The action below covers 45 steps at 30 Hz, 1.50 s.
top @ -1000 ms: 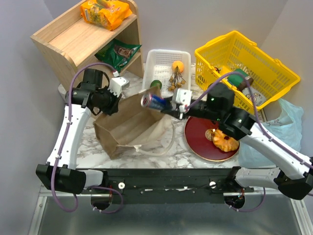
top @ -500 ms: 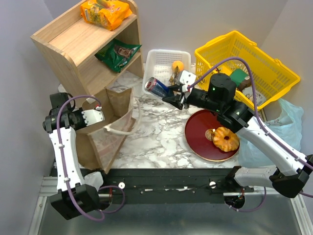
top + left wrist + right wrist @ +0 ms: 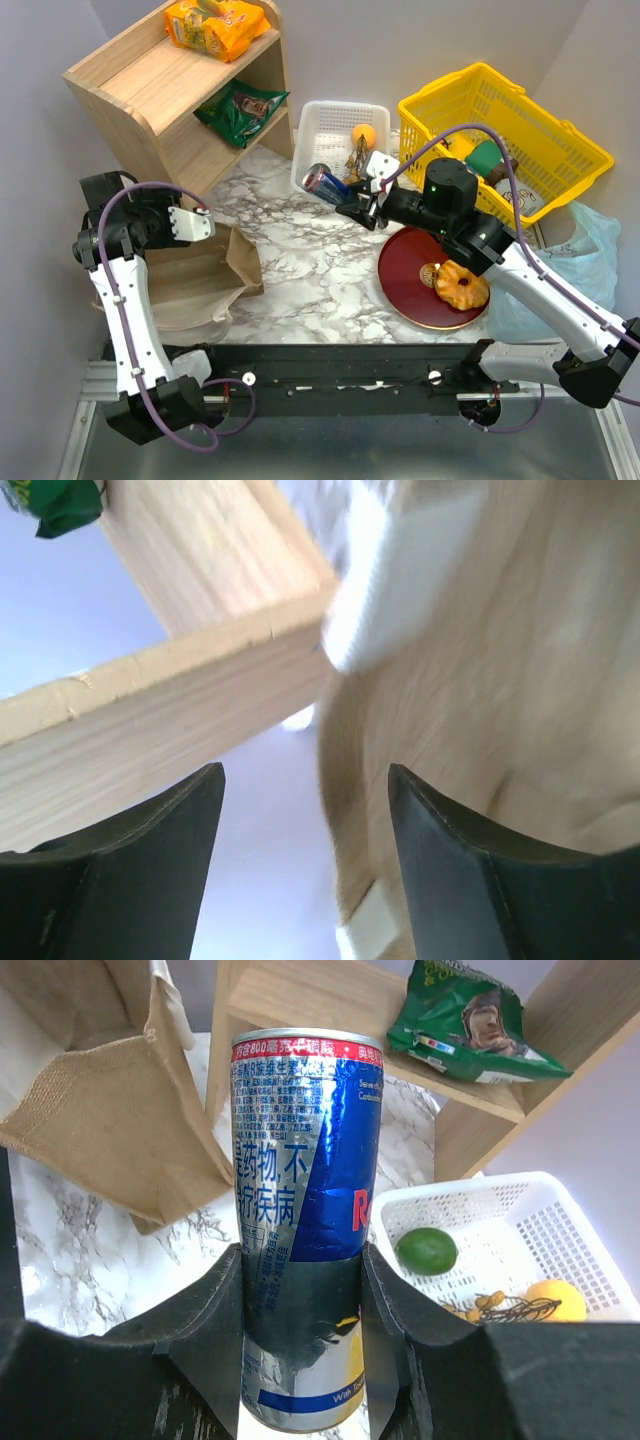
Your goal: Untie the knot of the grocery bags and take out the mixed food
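- You are in the unloading step: the right fingers (image 3: 195, 1355) are clamped on a drink can (image 3: 300, 1210), held in the air just off the near-left corner of the white basket (image 3: 312, 135).
- Your left fingers (image 3: 450, 880) stand apart and grip nothing. They hover well to the left of the white basket, over the brown paper bag (image 3: 200, 285), which lies slumped on the surface (image 3: 320, 270).
- The light blue plastic bag (image 3: 585, 245) sits well to the right of the white basket and nearer to you. You cannot tell from here whether its knot is undone.
- Inside the white basket lie an orange (image 3: 364, 135), a green fruit (image 3: 426, 1251) and a brown bunch (image 3: 358, 155). The ring pastry (image 3: 460, 283) rests on the red plate (image 3: 405, 262), near-right of the basket.
- Your next move is likely to pass the can to the left gripper: close the left fingers on it, then part the right fingers.
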Each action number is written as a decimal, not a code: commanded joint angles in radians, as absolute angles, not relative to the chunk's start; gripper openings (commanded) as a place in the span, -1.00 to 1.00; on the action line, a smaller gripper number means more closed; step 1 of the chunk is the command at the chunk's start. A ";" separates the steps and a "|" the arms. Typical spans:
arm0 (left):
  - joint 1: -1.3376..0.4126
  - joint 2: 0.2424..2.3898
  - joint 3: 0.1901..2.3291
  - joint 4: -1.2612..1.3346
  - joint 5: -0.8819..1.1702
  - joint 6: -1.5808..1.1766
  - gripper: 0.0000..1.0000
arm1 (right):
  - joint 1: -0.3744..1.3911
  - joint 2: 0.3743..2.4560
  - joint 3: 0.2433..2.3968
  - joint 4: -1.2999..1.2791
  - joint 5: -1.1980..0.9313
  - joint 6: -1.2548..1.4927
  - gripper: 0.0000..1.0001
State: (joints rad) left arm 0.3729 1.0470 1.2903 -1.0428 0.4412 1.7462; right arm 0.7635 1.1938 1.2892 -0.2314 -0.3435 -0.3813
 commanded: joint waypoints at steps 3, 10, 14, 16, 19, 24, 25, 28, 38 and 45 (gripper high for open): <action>0.373 1.051 1.488 -1.101 0.699 1.311 0.61 | 0.747 1.141 1.270 -0.137 -0.316 -0.353 -0.99; 0.173 1.065 1.646 -1.111 0.836 0.861 0.67 | 0.744 1.161 1.262 -0.124 -0.330 -0.328 -0.99; -0.073 1.060 1.524 -0.961 0.700 0.691 0.63 | 0.744 1.170 1.250 -0.115 -0.344 -0.313 -0.99; -0.159 1.084 1.488 -0.879 0.561 0.629 0.58 | 0.742 1.172 1.250 -0.114 -0.344 -0.310 -0.99; -0.276 1.193 1.474 -0.803 0.358 0.533 0.48 | 0.742 1.173 1.249 -0.112 -0.331 -0.301 -0.99; -0.356 1.471 1.609 -0.781 0.105 0.312 0.30 | 0.739 1.161 1.209 -0.104 -0.337 -0.293 -0.99; -0.360 1.512 1.641 -0.832 0.063 0.304 0.26 | 0.739 1.155 1.203 -0.106 -0.339 -0.290 -0.99; -0.365 1.629 1.756 -0.965 -0.081 0.267 0.18 | 0.738 1.143 1.189 -0.106 -0.339 -0.288 -0.99; -0.342 1.318 1.390 -1.073 -0.219 0.325 0.24 | 0.726 1.123 1.149 -0.089 -0.327 -0.298 -0.99; -0.339 1.295 1.425 -1.210 -0.292 0.325 0.34 | 0.724 1.135 1.146 -0.084 -0.339 -0.270 -0.99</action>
State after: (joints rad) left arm -0.3462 1.2903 1.3983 -1.1126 -0.2306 0.3164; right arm 0.7303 1.1564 1.1408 -0.1749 -0.3325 -0.2951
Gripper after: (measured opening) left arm 0.661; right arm 0.476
